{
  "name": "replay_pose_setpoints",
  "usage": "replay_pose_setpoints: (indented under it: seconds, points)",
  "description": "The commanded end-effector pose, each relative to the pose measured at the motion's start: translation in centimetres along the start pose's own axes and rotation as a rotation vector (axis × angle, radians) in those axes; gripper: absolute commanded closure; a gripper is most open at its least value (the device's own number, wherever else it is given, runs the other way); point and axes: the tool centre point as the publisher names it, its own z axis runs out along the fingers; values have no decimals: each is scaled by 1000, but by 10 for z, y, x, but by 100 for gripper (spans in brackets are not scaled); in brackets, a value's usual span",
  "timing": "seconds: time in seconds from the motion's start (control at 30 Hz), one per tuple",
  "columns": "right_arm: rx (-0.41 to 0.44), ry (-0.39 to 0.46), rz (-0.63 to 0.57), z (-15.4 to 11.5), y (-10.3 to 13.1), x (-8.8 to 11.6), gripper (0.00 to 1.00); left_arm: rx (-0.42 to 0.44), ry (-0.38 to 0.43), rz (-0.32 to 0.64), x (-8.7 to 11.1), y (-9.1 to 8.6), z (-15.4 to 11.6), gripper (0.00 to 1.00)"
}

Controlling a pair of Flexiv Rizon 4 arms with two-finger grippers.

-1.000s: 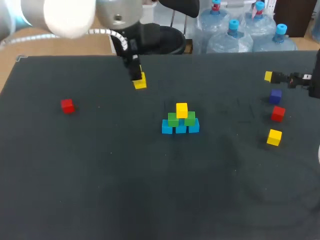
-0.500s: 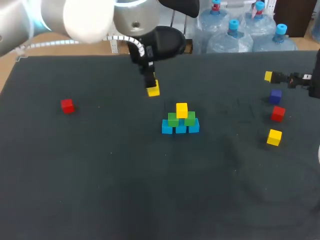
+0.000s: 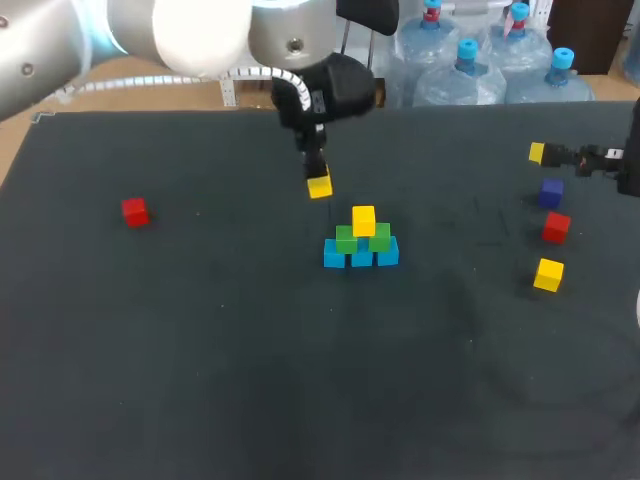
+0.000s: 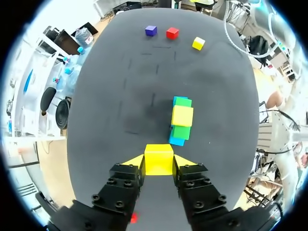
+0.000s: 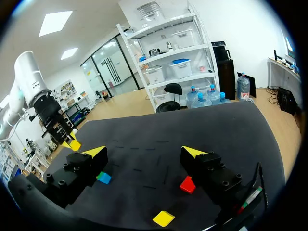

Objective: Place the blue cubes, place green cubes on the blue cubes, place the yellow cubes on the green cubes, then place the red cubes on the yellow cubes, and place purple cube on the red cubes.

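A pyramid stands mid-table: blue cubes [image 3: 360, 255] at the base, two green cubes [image 3: 347, 238] on them, one yellow cube [image 3: 364, 220] on top. My left gripper [image 3: 319, 180] hangs up and to the left of the pyramid, shut on a second yellow cube [image 3: 319, 187]; in the left wrist view that cube [image 4: 158, 159] sits between the yellow fingertips [image 4: 132, 161], with the pyramid [image 4: 181, 120] ahead. A red cube [image 3: 134, 211] lies far left. A purple cube [image 3: 551, 192], a red cube [image 3: 556, 227] and a yellow cube [image 3: 548, 274] lie at the right. My right gripper [image 5: 144, 152] is open and holds nothing.
The right gripper [image 3: 540, 154] hovers at the table's right edge, high above the table top. The dark table [image 3: 200, 350] is bare across its front half. Under the right gripper lie the red cube [image 5: 187, 185] and the yellow cube [image 5: 163, 218].
My left arm has carried the yellow cube to the right and slightly nearer, towards the pyramid. The right arm and the loose cubes have not moved.
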Motion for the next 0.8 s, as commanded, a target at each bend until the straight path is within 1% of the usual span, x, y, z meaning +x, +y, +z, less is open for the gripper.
replay_pose_setpoints:
  seconds: [0.03, 0.3, 0.4, 0.47, 0.5, 0.57, 0.8]
  points:
    - [-2, 2, 1, -1, 0, 0, 0, 2, 5, -9, 0, -1, 7, 100]
    - [-2, 2, 1, -1, 0, 0, 0, 13, 15, -21, 0, -4, 15, 100]
    - [-2, 2, 1, -1, 0, 0, 0, 17, 17, 9, -4, -8, 18, 100]
    - [-2, 2, 1, -1, 0, 0, 0, 17, 30, 43, -6, -12, 22, 100]
    - [-2, 2, 1, -1, 0, 0, 0, 19, 30, 41, -7, -13, 23, 100]
    - [-2, 2, 1, -1, 0, 0, 0, 28, 45, 69, -8, -16, 26, 100]
    - [-2, 2, 1, -1, 0, 0, 0, 42, 61, 79, -10, -19, 28, 100]
